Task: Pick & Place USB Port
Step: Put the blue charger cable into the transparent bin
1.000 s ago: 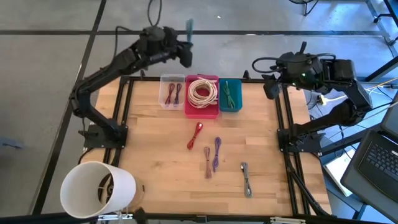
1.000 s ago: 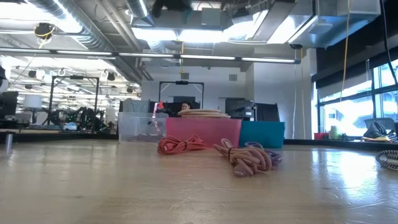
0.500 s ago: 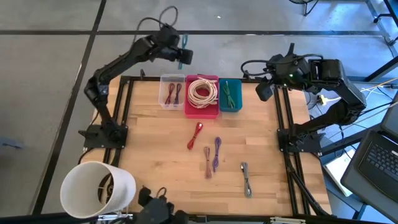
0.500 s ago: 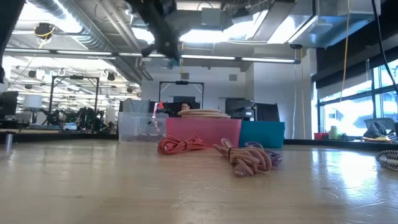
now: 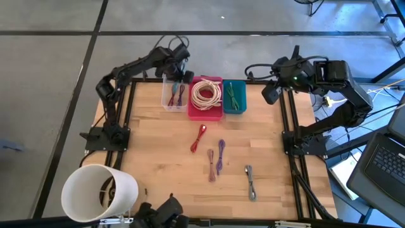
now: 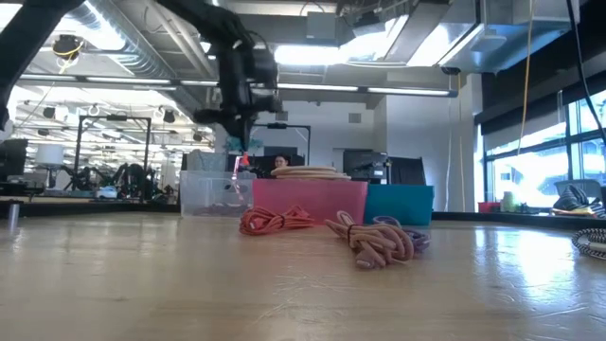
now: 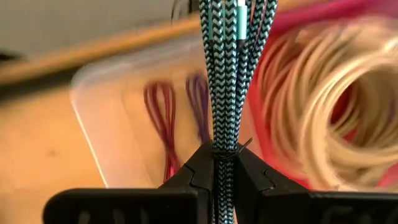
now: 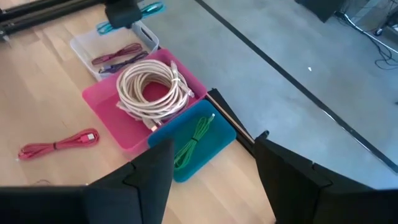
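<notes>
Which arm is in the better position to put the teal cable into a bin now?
The left. Its gripper already holds the teal cable above the clear bin. The right gripper is open and empty, off the table's edge.

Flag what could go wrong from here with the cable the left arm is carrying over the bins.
1. The left gripper pinches the teal cable only at its tie, so the loose loops could drape over a bin wall.
2. It hangs over the clear bin, close to the pink bin, so it may drop in the wrong one.
</notes>
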Available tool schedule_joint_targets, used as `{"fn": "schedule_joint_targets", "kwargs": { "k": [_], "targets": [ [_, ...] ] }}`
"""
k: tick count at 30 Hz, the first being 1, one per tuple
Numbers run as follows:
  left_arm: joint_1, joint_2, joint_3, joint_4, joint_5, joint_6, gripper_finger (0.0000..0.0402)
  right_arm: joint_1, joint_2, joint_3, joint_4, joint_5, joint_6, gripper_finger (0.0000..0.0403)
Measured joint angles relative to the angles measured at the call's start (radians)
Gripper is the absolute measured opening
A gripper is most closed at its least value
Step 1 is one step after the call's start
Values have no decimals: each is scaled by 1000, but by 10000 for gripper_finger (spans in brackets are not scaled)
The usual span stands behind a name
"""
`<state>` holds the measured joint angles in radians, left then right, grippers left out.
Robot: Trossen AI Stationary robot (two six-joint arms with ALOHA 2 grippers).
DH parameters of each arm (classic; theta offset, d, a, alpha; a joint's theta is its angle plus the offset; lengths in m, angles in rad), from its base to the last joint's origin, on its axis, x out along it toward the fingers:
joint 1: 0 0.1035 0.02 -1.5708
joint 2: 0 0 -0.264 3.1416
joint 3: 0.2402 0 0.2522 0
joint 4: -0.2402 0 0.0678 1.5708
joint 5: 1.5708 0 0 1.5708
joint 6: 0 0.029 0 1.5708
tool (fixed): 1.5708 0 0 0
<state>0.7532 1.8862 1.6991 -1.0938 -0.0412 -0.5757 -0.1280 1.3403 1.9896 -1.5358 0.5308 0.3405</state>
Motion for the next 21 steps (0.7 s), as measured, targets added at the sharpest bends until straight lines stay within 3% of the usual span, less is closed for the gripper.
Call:
{"fn": "schedule_joint_targets", "kwargs": {
  "k": [11,21],
  "targets": [
    [1,-8,-302,257,141,-115,21,0,0,0,-21,0,-8,224],
    [63,-9,-414,337,138,-147,21,0,0,0,-22,0,-11,224]
  ]
}}
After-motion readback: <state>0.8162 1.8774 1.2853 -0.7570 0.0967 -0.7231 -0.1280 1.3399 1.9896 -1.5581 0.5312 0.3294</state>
